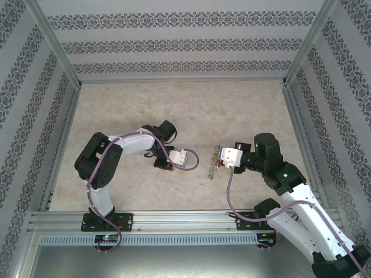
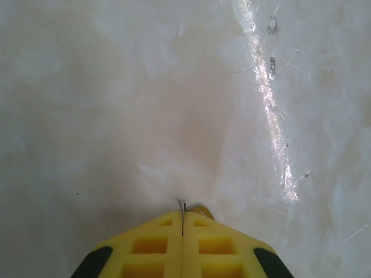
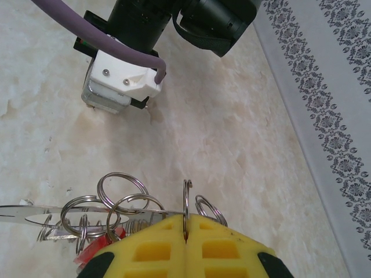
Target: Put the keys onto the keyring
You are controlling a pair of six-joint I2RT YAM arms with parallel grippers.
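Note:
My left gripper [image 2: 182, 223] has its yellow fingers pressed together on a thin silvery metal piece [image 2: 184, 207] that stands edge-on just above the table. I cannot tell whether this piece belongs to the keys; no dark key head shows. From above, the left gripper [image 1: 184, 157] hangs mid-table, a short gap left of the keyring [image 1: 213, 165]. My right gripper [image 3: 186, 223] is shut on one upright wire loop of the keyring [image 3: 186, 197]. Several small silvery rings [image 3: 119, 188] and a red tag [image 3: 93, 250] hang beside it.
The marbled beige table [image 1: 174, 110] is fenced by metal rails and patterned walls [image 1: 174, 43]. The left arm's white wrist housing [image 3: 119, 87] and purple cable [image 3: 93, 23] sit ahead of the right gripper. A glare streak [image 2: 269, 104] crosses the table.

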